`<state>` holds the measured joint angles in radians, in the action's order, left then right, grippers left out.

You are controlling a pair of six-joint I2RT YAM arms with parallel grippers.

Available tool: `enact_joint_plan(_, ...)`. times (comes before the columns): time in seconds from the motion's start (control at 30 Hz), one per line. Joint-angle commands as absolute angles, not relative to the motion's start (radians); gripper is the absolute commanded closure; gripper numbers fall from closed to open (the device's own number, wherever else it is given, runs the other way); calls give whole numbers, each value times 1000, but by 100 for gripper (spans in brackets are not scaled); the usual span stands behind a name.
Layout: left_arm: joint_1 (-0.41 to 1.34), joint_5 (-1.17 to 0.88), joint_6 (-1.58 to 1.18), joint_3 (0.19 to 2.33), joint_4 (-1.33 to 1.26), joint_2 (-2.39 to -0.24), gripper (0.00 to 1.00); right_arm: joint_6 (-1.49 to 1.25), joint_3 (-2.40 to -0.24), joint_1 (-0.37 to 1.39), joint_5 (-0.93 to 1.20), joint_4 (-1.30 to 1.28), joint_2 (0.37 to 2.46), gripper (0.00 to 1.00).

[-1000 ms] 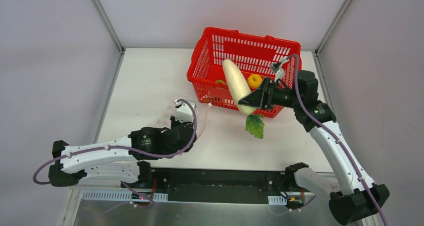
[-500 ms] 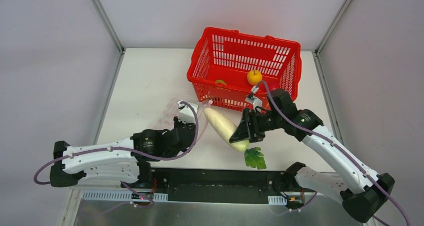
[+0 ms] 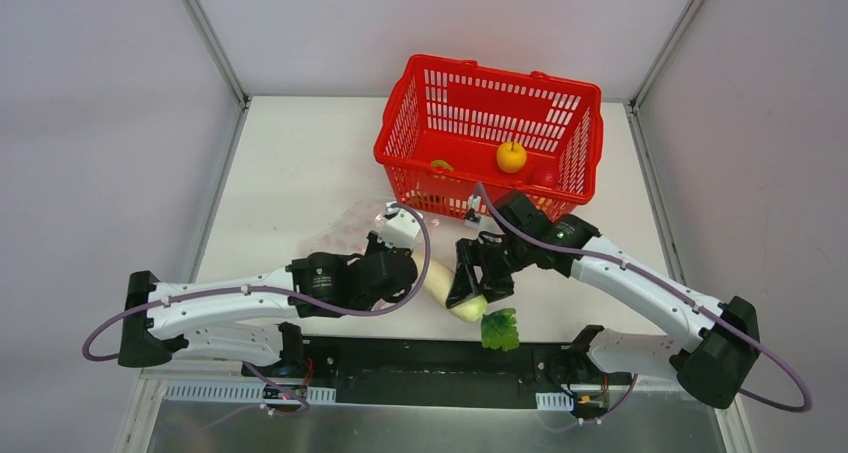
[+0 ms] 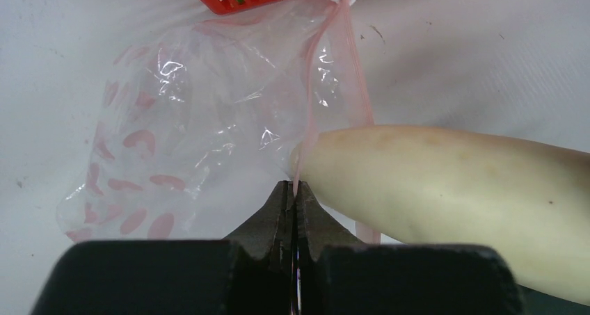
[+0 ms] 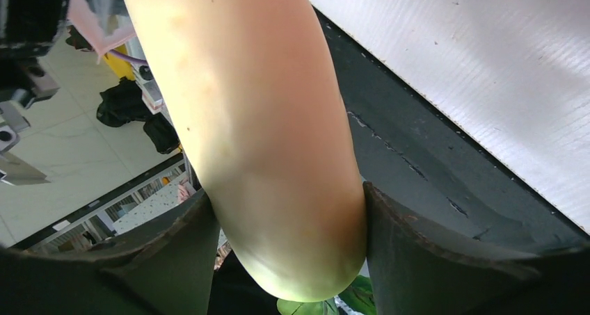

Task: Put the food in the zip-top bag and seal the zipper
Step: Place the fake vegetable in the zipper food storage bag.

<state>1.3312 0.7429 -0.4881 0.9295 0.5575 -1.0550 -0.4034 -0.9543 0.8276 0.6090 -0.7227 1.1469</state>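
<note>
Beside crinkly clear bag [image 4: 174, 127], left tool [image 4: 293, 197] pinched on pink zipper [image 4: 309, 99], right tool [image 5: 286, 221] clamping smooth tapered radish [image 5: 243, 106].

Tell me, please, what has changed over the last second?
The right gripper, shut on the radish, carried it out of the basket, nearer and leftward, to the mouth of the bag. The left gripper, pinching the zipper, shifted slightly right. The basket and the yellow fruit in it stayed put.
</note>
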Motion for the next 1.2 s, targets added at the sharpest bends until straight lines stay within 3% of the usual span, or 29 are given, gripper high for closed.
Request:
enact_joint_plan(0.0,1325,724,-454,993,553,-1055,100,-381,-971,845,542,-711,1154,77)
enact_joint_plan(0.3,1345,545,-353,1025,520,-1072,100,-447,-1075,843,443,-614,1245,75)
enact_joint_plan(0.63,1379,481,-405,1010,451,-1089,100,-582,-1124,835,390,-483,1281,64)
enact_joint_plan(0.77,1379,495,-418,998,396,-1069,100,-645,-1083,836,483,-378,1276,56)
enact_joint_plan(0.9,1379,580,-458,967,386,-1017,100,-660,-1039,834,495,-354,1232,37)
enact_joint_plan(1.0,1379,616,-483,926,372,-966,100,-638,-1006,830,551,-361,1200,28)
enact_joint_plan(1.17,1379,661,-511,877,382,-896,100,-569,-979,829,628,-420,1161,21)
